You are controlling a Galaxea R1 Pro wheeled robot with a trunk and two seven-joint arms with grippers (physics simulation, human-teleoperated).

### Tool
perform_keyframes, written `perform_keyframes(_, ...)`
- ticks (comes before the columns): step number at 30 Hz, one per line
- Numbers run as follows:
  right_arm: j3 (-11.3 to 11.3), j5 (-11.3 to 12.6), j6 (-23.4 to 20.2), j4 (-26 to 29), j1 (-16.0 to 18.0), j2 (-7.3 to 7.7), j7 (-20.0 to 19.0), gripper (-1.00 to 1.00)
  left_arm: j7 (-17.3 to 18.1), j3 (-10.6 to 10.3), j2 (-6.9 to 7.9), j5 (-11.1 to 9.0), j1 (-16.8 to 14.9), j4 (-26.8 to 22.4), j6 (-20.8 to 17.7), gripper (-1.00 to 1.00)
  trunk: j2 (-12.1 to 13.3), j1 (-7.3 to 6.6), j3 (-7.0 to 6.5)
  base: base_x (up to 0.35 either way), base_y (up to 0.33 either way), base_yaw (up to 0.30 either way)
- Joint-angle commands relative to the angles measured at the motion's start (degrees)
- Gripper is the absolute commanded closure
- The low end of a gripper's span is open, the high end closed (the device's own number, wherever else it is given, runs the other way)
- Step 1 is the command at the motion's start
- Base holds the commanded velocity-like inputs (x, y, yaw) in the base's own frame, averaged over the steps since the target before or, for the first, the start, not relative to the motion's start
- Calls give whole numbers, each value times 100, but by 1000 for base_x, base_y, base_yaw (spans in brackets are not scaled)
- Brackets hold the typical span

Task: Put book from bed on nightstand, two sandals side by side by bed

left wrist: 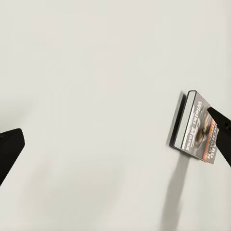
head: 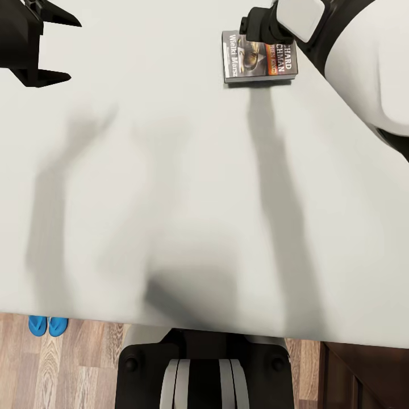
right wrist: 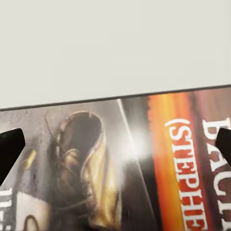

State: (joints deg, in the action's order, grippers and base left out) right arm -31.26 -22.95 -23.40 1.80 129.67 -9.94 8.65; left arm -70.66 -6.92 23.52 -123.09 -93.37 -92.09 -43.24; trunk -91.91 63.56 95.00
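Pale mattress of the bed spread wide beneath both arms, plain and grey-white, streaked with soft arm shadows. Wood-plank floor along the near edge, behind the claws; dark brown cabinet corner, likely a nightstand, at the floor's right end, well apart from the right claw. Robot base dark with white bands, tight against the bed edge.

Left claw over bare mattress, black fingers spread wide, nothing between them; the book well off to its right. Right claw directly above the book, close over the cover; in the right wrist view two dark fingertips spread to either side of the cover art, not pinching. Contact with the cover: cannot tell.

Book flat on the mattress, dark grey cover, orange band, white lettering. Sandals: two blue flip-flops side by side on the floor, just beside the bed edge, far behind the left claw
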Motion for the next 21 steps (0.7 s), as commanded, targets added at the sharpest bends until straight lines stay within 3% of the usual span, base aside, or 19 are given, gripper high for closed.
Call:
perform_keyframes(1, -159, -35, -40, -13, -91, -6, 14, -100, -44, -2, 4, -31, -6, -2, -34, -100, -1, 1, 3, 0, 0, 0)
perform_keyframes(10, -161, -36, -61, -14, -93, -6, 14, -100, -44, -2, 4, -33, -6, -2, -31, -100, -1, 1, 3, -33, -6, 0)
perform_keyframes(21, -161, -42, -66, -13, -92, -6, 14, -100, -32, -2, -4, -34, -6, -2, -27, -100, -1, 1, 3, -218, -60, 0)
